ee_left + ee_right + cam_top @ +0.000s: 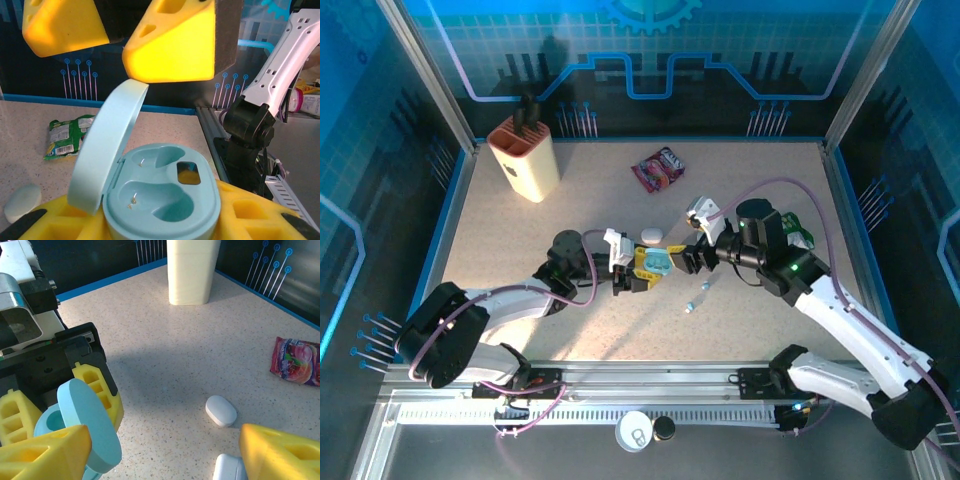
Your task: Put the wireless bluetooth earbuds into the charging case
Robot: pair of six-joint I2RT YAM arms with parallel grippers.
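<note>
The charging case (pixel 165 200) is smooth pale-blue plastic with a soft satin sheen, and its lid (pixel 107 150) is the same. The yellow fingers (pixel 250 215) of the left tool (pixel 645 268) look like matt plastic (faintly grainy, with moulded recesses), as do those of the right tool (pixel 682 258). The tabletop (pixel 165 350) is matt, speckled and stone-like. At its ten o'clock the cream holder (pixel 525 160) is smooth, dull plastic. At twelve o'clock the red packet (pixel 660 170) is glossy, crinkled film. The white pebble case (pixel 221 410) is smooth, lightly shiny plastic. The earbuds (pixel 705 285) are too small to judge their finish.
</note>
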